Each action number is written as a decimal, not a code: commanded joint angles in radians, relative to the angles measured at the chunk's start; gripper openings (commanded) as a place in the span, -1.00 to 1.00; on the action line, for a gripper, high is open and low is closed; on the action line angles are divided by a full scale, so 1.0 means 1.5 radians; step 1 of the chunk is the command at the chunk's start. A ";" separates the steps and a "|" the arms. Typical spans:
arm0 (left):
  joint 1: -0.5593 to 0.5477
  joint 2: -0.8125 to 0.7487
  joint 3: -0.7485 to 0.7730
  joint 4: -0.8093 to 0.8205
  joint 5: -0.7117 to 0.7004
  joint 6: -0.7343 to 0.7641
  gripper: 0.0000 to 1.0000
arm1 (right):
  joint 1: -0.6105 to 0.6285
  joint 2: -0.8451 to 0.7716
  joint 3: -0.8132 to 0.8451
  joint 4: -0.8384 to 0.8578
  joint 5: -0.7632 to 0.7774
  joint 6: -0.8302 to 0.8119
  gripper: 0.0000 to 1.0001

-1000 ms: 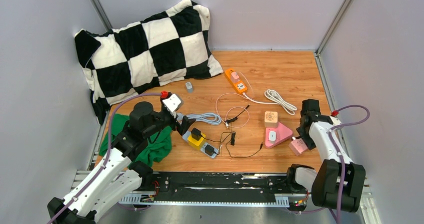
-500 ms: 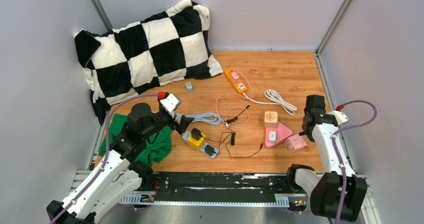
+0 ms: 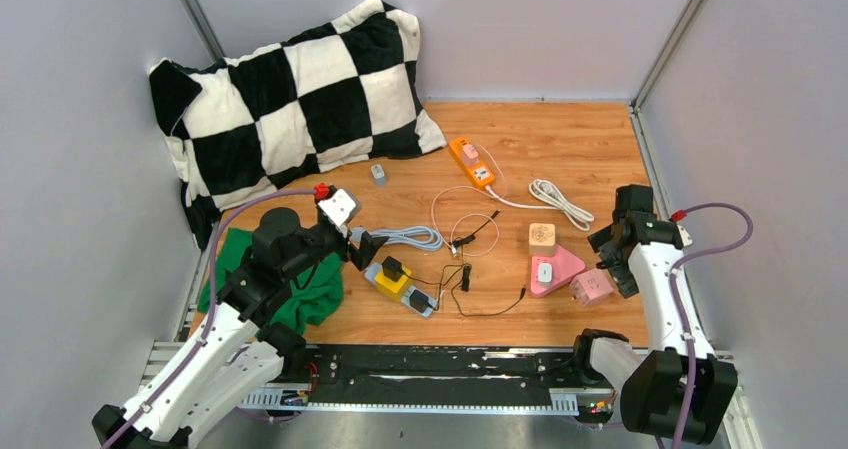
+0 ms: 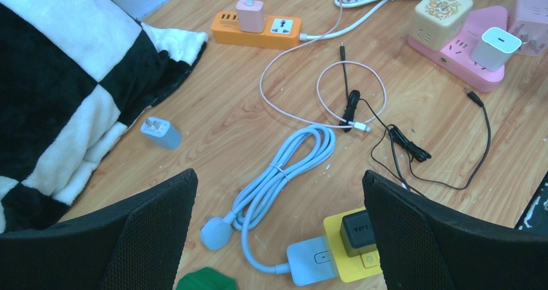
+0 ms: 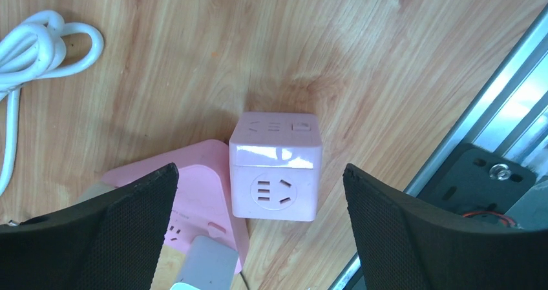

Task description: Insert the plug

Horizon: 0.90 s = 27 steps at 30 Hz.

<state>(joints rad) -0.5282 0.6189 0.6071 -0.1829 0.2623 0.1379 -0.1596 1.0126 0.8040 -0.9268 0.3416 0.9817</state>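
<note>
The left jaws stand wide apart, holding nothing, above the lower left of the desk (image 3: 580, 139). The right jaws also gape wide near the right edge. Nothing is gripped, and in the right wrist view a pink cube plug (image 5: 274, 167) lies between the two pads, touching neither.

A black-and-white checkered pillow (image 3: 300, 89) fills the upper left corner. A green cloth (image 3: 310, 294) is bunched at the lower left, partly under the left arm. A coiled white cord (image 3: 560, 201) lies right of centre, and its lead runs to an orange power strip (image 3: 471, 162) above the middle. A light blue coiled cable (image 3: 410, 236) lies at the centre, with thin black wires tangled to its right.

A pink triangular power strip (image 3: 565, 266) sits at the lower right, with a white charger (image 3: 545, 272) plugged into it. The pink cube plug rests on the desk right against this strip's right edge, its socket face turned toward the right wrist camera. A beige cube (image 3: 541, 237) stands just above the strip. A yellow socket block (image 3: 400, 287) carries a black adapter (image 3: 392, 268). A small grey-blue charger (image 3: 378, 174) lies loose near the pillow.
</note>
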 commanded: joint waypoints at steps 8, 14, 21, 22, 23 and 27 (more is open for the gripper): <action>-0.006 -0.012 -0.009 0.001 0.010 -0.005 1.00 | -0.009 0.061 -0.054 -0.023 -0.061 0.088 0.92; -0.006 -0.012 -0.010 -0.001 0.007 -0.004 1.00 | -0.008 0.071 -0.083 0.015 -0.047 0.099 0.74; -0.006 -0.009 -0.008 -0.003 0.004 -0.004 1.00 | -0.009 0.038 -0.106 0.014 -0.011 0.110 0.51; -0.006 -0.008 -0.009 -0.003 0.005 -0.005 1.00 | -0.009 0.034 -0.105 0.007 -0.011 0.114 0.53; -0.006 -0.008 -0.009 -0.003 0.005 -0.005 1.00 | -0.009 0.032 -0.102 -0.001 -0.011 0.115 0.56; -0.006 -0.009 -0.009 -0.002 0.007 -0.004 1.00 | -0.009 0.029 -0.081 -0.017 -0.006 0.114 0.65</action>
<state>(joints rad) -0.5282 0.6106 0.6071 -0.1829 0.2665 0.1379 -0.1596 1.0508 0.6907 -0.8597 0.2569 1.1370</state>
